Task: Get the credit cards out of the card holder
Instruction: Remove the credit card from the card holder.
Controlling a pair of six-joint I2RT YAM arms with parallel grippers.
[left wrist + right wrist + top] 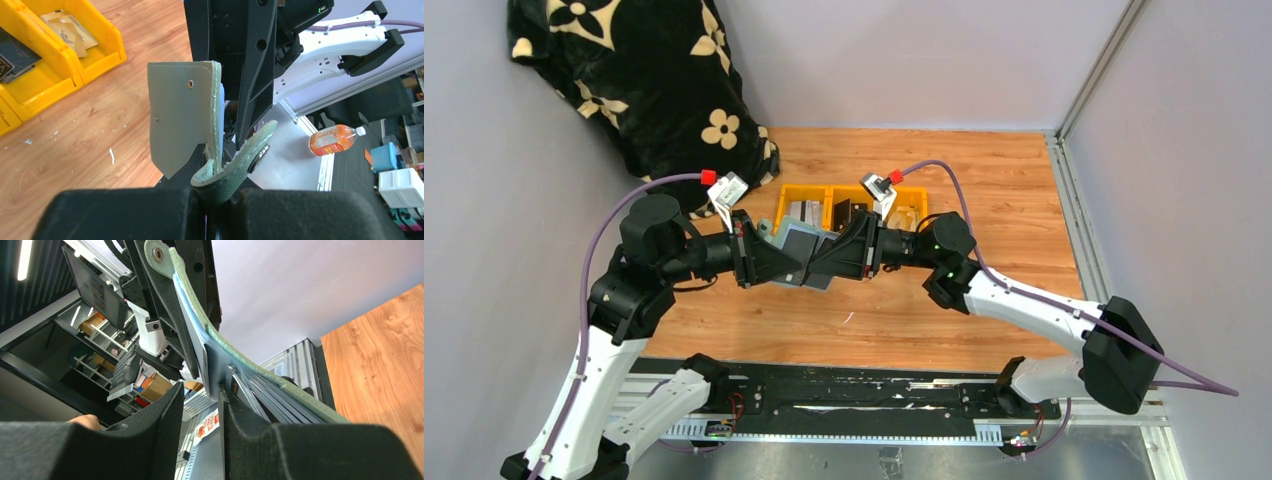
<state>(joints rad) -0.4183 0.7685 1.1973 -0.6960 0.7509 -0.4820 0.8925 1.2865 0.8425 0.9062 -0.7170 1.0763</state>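
Observation:
The grey-green card holder (802, 241) hangs open in the air between my two grippers, above the wooden table. My left gripper (792, 262) is shut on its folded edge; in the left wrist view (216, 192) the outer flap (177, 110) stands upright and the snap tab (247, 155) curls right. My right gripper (822, 262) faces it with jaws apart (200, 407). A grey-blue card (214, 367) sticks out of the holder (220, 338) and lies against my right finger's inner pad (235, 410). Several more cards (272, 397) fan in the pockets.
Yellow plastic bins (854, 205) stand on the table behind the grippers, with cards lying in them (70, 30). A black flowered blanket (644, 80) is piled at the back left. A metal rail runs along the table's right side (1074, 200).

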